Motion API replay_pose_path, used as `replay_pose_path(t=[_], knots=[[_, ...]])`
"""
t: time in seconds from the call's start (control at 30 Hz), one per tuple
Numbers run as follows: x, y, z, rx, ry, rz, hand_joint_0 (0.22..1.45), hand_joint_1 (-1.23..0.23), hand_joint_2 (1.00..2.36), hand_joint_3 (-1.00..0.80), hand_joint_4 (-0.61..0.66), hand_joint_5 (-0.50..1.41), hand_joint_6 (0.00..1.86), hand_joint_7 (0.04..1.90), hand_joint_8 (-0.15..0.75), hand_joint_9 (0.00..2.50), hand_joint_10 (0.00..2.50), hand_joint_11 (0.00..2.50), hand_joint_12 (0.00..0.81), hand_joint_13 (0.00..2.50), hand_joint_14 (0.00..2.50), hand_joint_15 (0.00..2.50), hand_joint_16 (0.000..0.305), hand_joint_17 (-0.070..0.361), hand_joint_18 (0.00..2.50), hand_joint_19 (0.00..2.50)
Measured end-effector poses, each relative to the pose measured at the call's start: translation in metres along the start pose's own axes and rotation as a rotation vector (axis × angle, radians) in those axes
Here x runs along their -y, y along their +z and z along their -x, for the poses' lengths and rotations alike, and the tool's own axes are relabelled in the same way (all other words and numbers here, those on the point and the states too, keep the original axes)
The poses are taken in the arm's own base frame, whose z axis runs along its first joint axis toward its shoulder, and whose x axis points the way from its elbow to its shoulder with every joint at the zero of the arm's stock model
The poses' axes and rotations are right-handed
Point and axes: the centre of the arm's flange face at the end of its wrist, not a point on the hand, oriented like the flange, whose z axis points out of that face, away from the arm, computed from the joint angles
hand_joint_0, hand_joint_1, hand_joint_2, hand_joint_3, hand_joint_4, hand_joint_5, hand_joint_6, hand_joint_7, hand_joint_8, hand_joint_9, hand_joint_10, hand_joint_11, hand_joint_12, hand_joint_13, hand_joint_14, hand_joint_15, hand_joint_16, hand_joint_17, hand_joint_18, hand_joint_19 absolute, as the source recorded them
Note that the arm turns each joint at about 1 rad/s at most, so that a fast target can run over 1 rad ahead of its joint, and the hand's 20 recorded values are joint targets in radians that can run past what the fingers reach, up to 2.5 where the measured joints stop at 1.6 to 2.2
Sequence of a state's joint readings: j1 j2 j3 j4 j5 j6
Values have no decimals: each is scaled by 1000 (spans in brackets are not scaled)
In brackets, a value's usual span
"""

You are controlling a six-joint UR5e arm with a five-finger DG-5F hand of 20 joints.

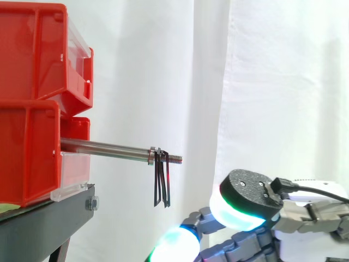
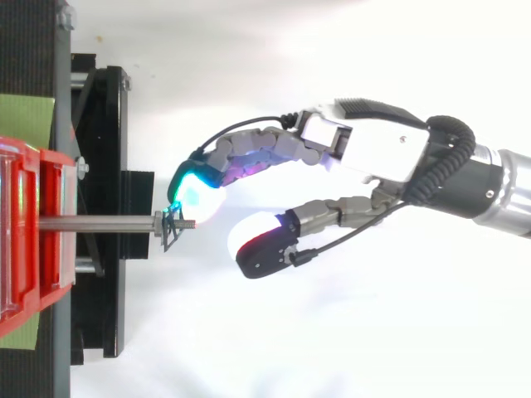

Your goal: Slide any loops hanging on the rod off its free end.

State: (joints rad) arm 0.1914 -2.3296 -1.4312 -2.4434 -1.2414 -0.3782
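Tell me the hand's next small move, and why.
Probably raise the hand toward the rod and hook a fingertip behind the loops: they hang near its threaded free end, untouched, while the hand sits lower and beyond the tip, open.

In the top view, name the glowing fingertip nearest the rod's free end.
The cyan-green fingertip, beside the tip of the rod; the white-red one with the black pad lies farther out.

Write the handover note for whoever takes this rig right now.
Hand: open, holding nothing, beyond the rod's free end and lower than it in the side view.
Loops: dark, hanging on the rod just behind its threaded tip. The rod sticks out from the red bins.
Done: no loop is off yet.
Left: slide the loops off the tip.
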Motion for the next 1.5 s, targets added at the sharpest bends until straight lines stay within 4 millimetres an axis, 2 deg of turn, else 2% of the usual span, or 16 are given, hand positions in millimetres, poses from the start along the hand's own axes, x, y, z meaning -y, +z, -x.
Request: replay_pose_path(t=[0.17, 0.3, 0.4, 1.0, 1.23, 1.5], knots=[[7, 22, -1, -25, 18, 30, 573, -512, 1004, -462, 297, -151, 503, 925, 291, 644, 0, 0, 332, 700, 2, 55, 50, 112, 719, 249], [3, 40, 4, -40, 33, 68, 568, -547, 1004, -460, 295, -150, 503, 930, 293, 645, 0, 0, 333, 710, 1, 57, 50, 112, 726, 251], [1, 45, 8, -42, 34, 81, 567, -577, 1003, -463, 295, -150, 503, 940, 296, 646, 0, 0, 333, 711, 2, 56, 50, 112, 738, 255], [4, 54, 6, -58, 13, 145, 591, -655, 1004, -453, 280, -148, 504, 1009, 291, 657, 0, 0, 327, 734, 2, 64, 48, 108, 781, 269], [-1, 58, 10, -71, 0, 168, 624, -725, 1003, -471, 284, -144, 504, 1074, 291, 672, 0, 0, 320, 750, 1, 62, 47, 106, 805, 264], [-5, 61, 13, -73, -30, 184, 625, -736, 1002, -477, 275, -135, 503, 1126, 290, 690, 0, 9, 316, 769, 3, 67, 47, 105, 824, 274]])
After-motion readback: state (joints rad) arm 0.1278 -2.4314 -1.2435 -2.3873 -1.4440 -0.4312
